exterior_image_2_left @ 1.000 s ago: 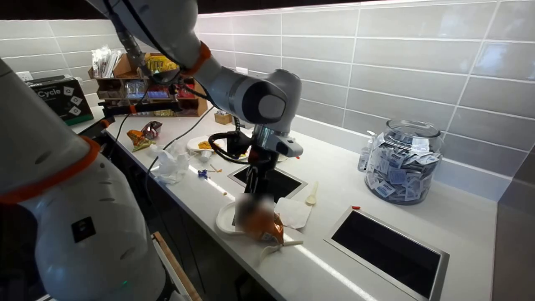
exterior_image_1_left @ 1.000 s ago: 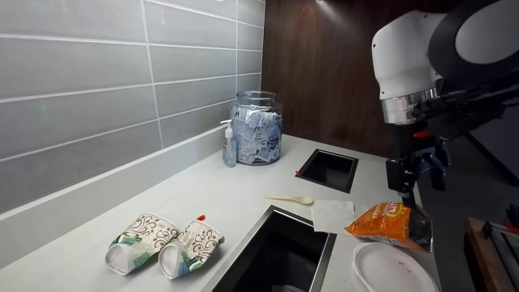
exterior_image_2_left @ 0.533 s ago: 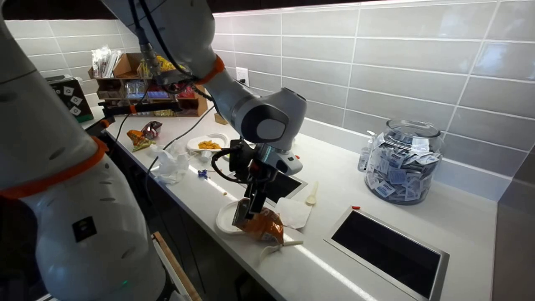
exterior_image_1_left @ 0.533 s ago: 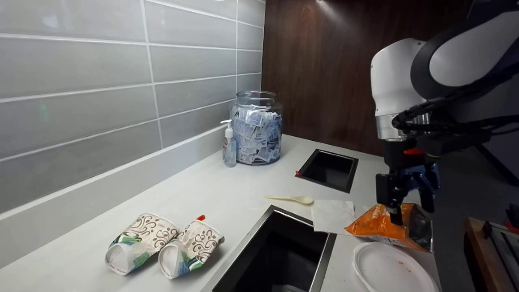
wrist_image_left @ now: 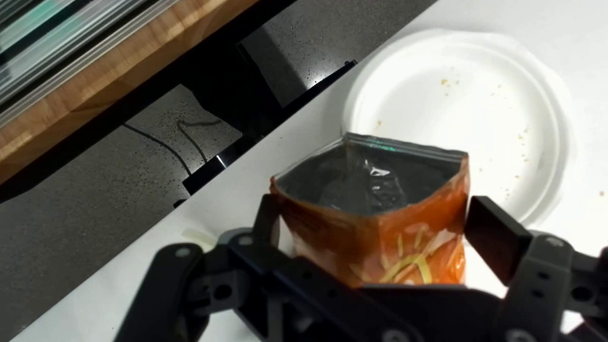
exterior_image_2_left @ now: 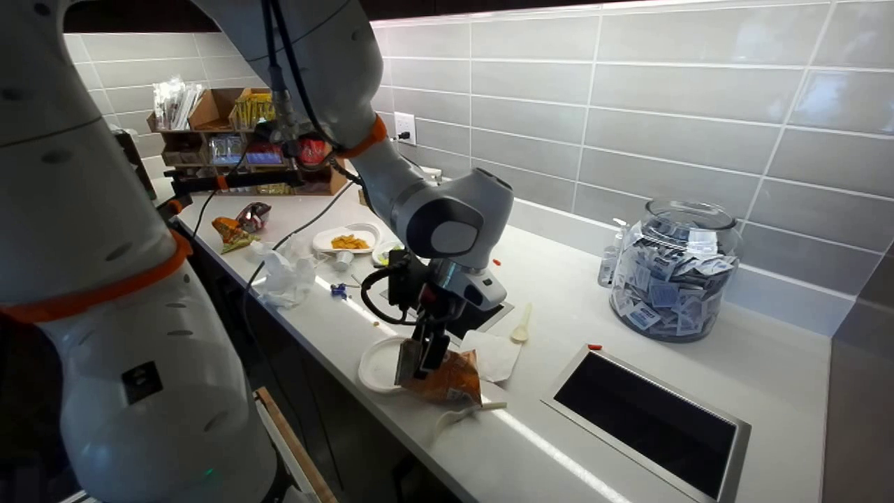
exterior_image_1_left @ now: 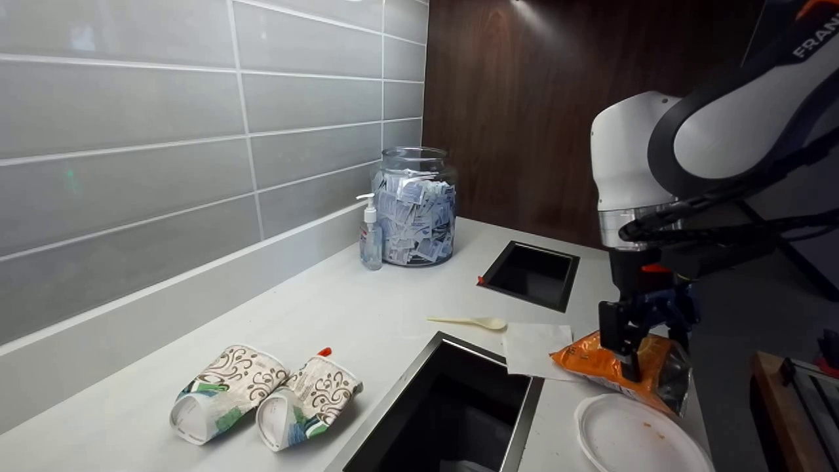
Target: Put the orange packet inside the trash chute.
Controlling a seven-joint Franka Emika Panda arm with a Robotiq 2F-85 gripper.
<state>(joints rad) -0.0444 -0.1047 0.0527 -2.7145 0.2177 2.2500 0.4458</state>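
The orange packet [exterior_image_1_left: 590, 364] lies on the counter, its torn silvery mouth open beside the white plate. It also shows in an exterior view [exterior_image_2_left: 454, 381] and in the wrist view [wrist_image_left: 332, 237]. My gripper [wrist_image_left: 373, 209] points down with its jaws wide apart, one on each side of the packet. The left finger [wrist_image_left: 268, 221] touches the packet's edge; the right one is at or very near the other edge. The gripper shows in both exterior views [exterior_image_1_left: 655, 354] [exterior_image_2_left: 427, 363]. Two dark chute openings are set in the counter: a nearer one [exterior_image_1_left: 398, 393] and one by the jar [exterior_image_2_left: 736, 454].
The white plate [exterior_image_1_left: 632, 429] with crumbs adjoins the packet. A napkin [exterior_image_1_left: 537, 351] and a spoon [exterior_image_1_left: 488, 323] lie behind it. Two crushed cups [exterior_image_1_left: 229, 390] [exterior_image_1_left: 311, 400], a glass jar [exterior_image_1_left: 416, 216] and a pump bottle [exterior_image_1_left: 371, 242] stand further off. The counter's front edge is close.
My gripper has come down from above the packet until its fingers stand around it. The packet has shifted slightly, its mouth looks narrower, and the plate has moved a little.
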